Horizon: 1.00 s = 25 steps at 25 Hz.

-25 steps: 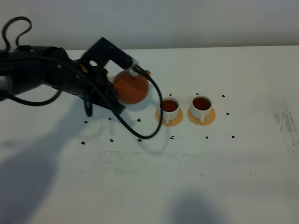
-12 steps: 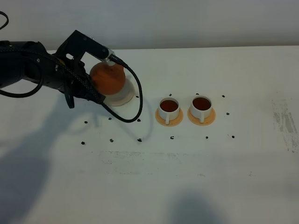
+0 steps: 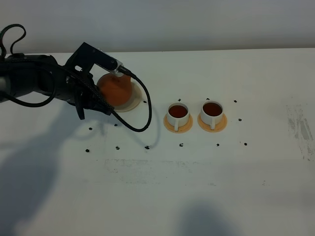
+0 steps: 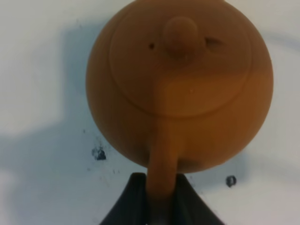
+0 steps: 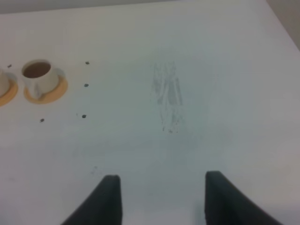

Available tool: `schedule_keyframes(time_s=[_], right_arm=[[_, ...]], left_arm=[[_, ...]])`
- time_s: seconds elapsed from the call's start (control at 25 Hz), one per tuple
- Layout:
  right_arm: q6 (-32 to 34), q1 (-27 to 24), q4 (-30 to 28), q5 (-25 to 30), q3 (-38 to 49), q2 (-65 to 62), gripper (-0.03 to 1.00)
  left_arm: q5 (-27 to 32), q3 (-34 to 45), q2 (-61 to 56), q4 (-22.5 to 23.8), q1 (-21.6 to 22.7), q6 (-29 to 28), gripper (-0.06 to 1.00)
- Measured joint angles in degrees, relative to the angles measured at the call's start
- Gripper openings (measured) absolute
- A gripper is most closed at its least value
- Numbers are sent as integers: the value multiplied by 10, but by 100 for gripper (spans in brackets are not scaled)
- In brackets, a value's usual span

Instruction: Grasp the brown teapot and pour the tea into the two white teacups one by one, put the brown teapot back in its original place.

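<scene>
The brown teapot [image 3: 115, 88] is upright over the cream saucer [image 3: 134, 102], its original place, at the left of the table. Whether it rests on the saucer I cannot tell. My left gripper [image 3: 119, 73] is shut on its loop handle. In the left wrist view the teapot [image 4: 180, 89] fills the frame, lid knob up, with the handle running down between the dark fingers [image 4: 126, 206]. The two white teacups [image 3: 177, 113] [image 3: 212, 110] stand on orange saucers and hold dark tea. My right gripper [image 5: 161, 187] is open and empty over bare table, with one cup [image 5: 40, 75] far from it.
Small black dots [image 3: 146, 147] are scattered on the white table around the teapot and the cups. A grey scuff mark [image 3: 300, 128] lies at the right. A black cable [image 3: 142, 123] loops from the left arm down toward the table.
The left arm has carried the teapot leftward, away from the cups, and lowered it over the cream saucer. The cups and the right gripper have not moved.
</scene>
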Motion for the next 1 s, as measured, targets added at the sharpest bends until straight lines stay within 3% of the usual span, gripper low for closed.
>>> schedule_keyframes(time_s=[1.0], right_arm=[[0, 0, 0, 0, 0, 0, 43]], left_arm=[[-44, -4, 29, -1, 7, -16, 8]])
